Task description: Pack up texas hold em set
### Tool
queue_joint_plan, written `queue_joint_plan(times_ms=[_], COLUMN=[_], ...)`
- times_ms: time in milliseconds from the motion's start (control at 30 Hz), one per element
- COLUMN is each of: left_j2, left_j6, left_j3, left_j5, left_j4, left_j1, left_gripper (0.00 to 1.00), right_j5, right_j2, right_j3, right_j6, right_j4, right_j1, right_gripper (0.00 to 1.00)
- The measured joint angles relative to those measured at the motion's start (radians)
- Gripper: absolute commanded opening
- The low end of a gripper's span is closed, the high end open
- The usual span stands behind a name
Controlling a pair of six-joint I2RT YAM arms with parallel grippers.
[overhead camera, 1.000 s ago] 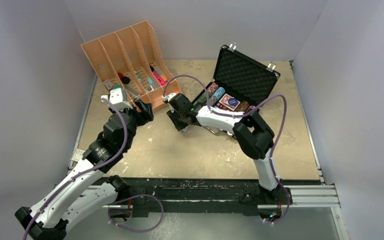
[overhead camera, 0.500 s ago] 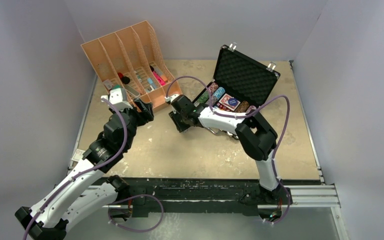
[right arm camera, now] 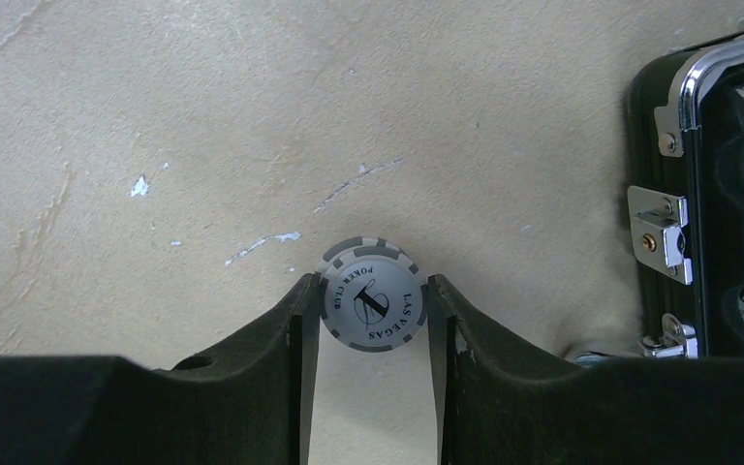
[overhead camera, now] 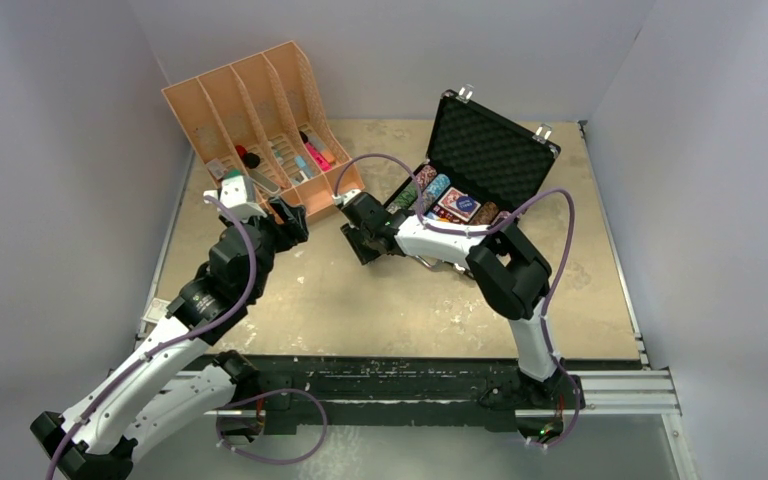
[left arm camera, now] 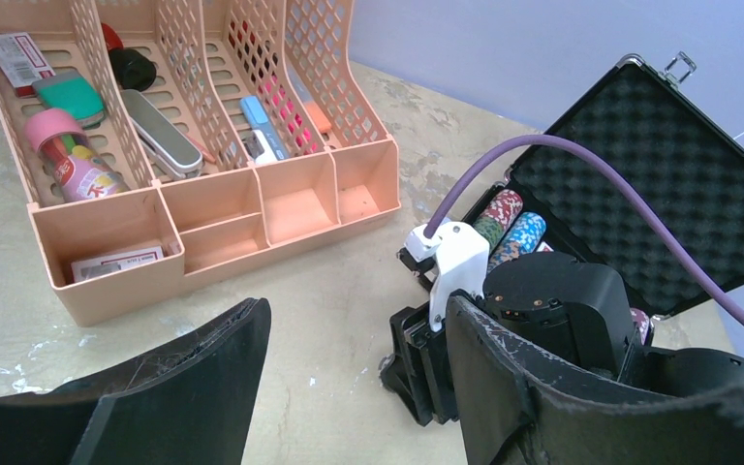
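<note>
The right fingers [right arm camera: 300, 325] press a gray chip [right arm camera: 372, 306] from both sides, so they can lift it off the counter [right arm camera: 155, 116]. The chip lies flat, just beside the black case [overhead camera: 490, 150], which I think is where it should go. The case is open, so things can drop in. It has rows of chips [left arm camera: 506, 215] and cards [overhead camera: 457, 204] inside. The left fingers [left arm camera: 237, 339] are wide open and hold nothing. They hang near the orange rack [left arm camera: 107, 281], which holds small desk things.
</note>
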Motion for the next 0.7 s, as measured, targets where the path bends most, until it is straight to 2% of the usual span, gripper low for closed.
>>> queue_joint_plan(times_ms=[300, 567, 700], left_j2=[0.000, 0.000, 0.000], left_j6=[0.000, 0.000, 0.000], left_j3=[0.000, 0.000, 0.000], left_j5=[0.000, 0.000, 0.000], left_j4=[0.000, 0.000, 0.000], left_j1=[0.000, 0.000, 0.000], left_gripper=[0.66, 0.66, 0.66], right_j5=[-0.002, -0.025, -0.028], right_j2=[0.009, 0.013, 0.016], right_j3=[0.002, 0.008, 0.015], right_j6=[0.010, 0.014, 0.019], right_j4=[0.000, -0.012, -0.021], right_j1=[0.000, -0.001, -0.001], right_gripper=[0.58, 0.59, 0.56])
